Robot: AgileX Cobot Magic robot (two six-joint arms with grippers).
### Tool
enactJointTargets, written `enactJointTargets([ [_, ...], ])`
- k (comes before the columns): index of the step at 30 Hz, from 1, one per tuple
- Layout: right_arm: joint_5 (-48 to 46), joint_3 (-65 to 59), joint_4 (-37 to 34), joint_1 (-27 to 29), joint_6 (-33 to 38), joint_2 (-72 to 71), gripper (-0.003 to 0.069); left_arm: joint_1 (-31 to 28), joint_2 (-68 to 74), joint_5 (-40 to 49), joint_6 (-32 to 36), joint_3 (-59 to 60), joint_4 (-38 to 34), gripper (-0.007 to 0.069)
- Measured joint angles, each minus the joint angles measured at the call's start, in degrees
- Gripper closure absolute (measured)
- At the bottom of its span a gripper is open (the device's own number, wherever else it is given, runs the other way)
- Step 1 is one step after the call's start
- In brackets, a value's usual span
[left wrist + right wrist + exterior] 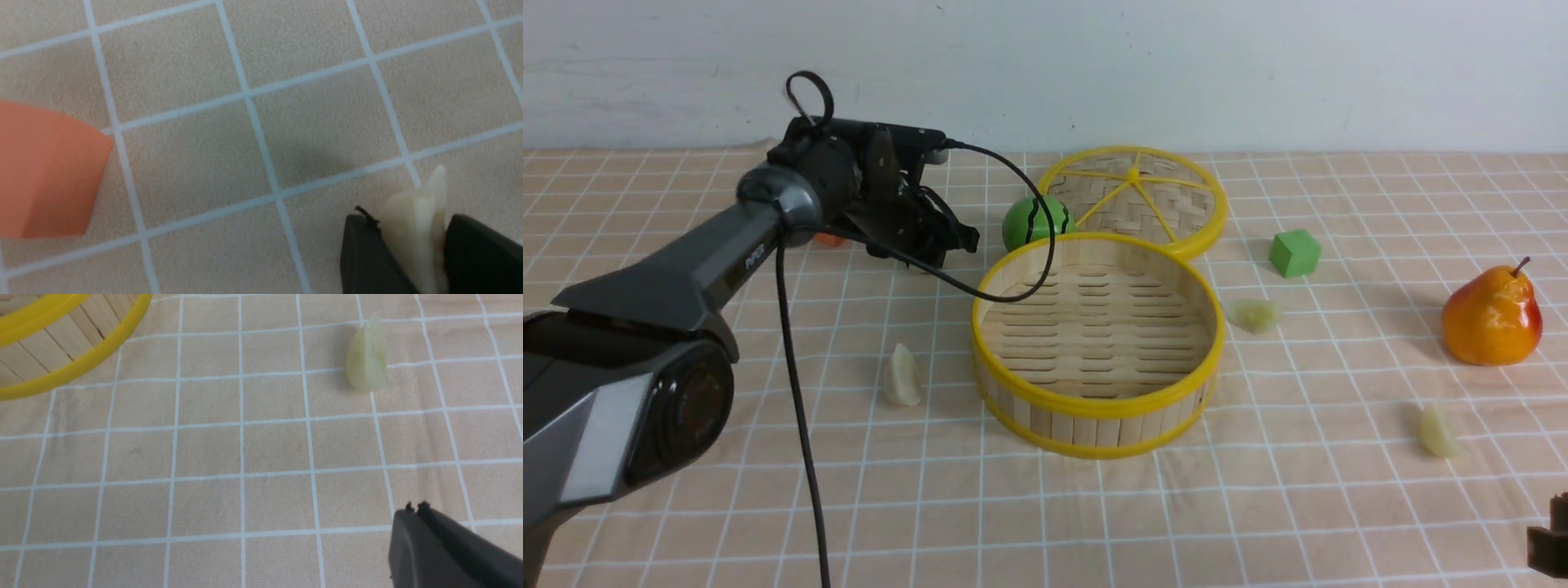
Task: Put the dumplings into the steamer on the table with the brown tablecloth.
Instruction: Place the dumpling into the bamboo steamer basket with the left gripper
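Note:
The round bamboo steamer (1094,406) stands empty in the middle of the table, on the brown tablecloth (1258,506). My left gripper (923,245) reaches down to the cloth behind and left of it. In the left wrist view this gripper (410,218) is shut on a cream-white dumpling (421,228), both fingers pressing its sides. Another cream dumpling (903,377) lies left of the steamer. Two pale green dumplings (1255,314) (1439,433) lie to its right. My right gripper (414,508) is shut and empty, low at the front right (1552,539), near a green dumpling (367,359).
The flat woven lid (1135,196) lies behind the steamer, with a green ball (1036,222) beside it. A green cube (1294,252) and a pear (1492,314) sit to the right. An orange cube (45,171) lies close to my left gripper.

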State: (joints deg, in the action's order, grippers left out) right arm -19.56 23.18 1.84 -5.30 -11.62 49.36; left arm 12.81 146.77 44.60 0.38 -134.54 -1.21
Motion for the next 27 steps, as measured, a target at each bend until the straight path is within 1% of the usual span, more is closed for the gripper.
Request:
enactJointTargets([
  [5,0.6,0.0,0.0,0.0,0.0,0.0,0.0668,0.6,-4.6,9.4,-0.4,-0.5,0.0,0.0389],
  [7,0.9,0.0,0.0,0.0,0.0,0.0,0.0664,1.8,-9.5,14.8,-2.5,-1.0,-1.2,0.0389],
  [8,1.0,0.0,0.0,0.0,0.0,0.0,0.0663,2.0,-9.9,15.6,-2.8,-1.0,-1.5,0.0389],
  [10,1.5,0.0,0.0,0.0,0.0,0.0,0.0661,4.4,-13.1,19.7,-5.0,-1.7,-3.1,0.0389],
  [11,1.5,0.0,0.0,0.0,0.0,0.0,0.0661,4.6,-13.3,19.9,-5.1,-1.7,-3.1,0.0389],
  [12,1.7,0.0,0.0,0.0,0.0,0.0,0.0661,6.9,-13.7,21.2,-6.6,-1.8,-3.6,0.0389],
  [14,1.9,0.0,0.0,0.0,0.0,0.0,0.0660,9.3,-12.1,21.0,-8.3,-1.6,-3.4,0.0389],
  [15,1.9,0.0,0.0,0.0,0.0,0.0,0.0660,9.3,-12.1,20.8,-8.3,-1.6,-3.4,0.0389],
  [17,2.0,0.0,-0.3,0.0,0.0,0.0,0.0659,11.6,-8.8,18.9,-10.9,-1.3,-1.9,0.0389],
  [20,2.0,0.0,-1.8,0.0,0.0,0.0,0.0659,12.9,-5.0,16.6,-13.9,-0.9,1.2,0.0389],
  [22,2.0,0.0,-2.4,0.0,0.0,0.0,0.0659,13.0,-4.3,16.3,-14.5,-0.9,1.2,0.0384],
  [25,2.1,0.0,-3.8,0.0,0.0,0.0,0.0659,13.3,-4.2,15.2,-14.9,-1.0,0.3,0.0281],
  [27,2.1,0.0,-4.3,0.0,0.0,0.0,0.0657,13.6,-4.6,18.5,-15.1,-1.6,-0.5,0.0207],
])
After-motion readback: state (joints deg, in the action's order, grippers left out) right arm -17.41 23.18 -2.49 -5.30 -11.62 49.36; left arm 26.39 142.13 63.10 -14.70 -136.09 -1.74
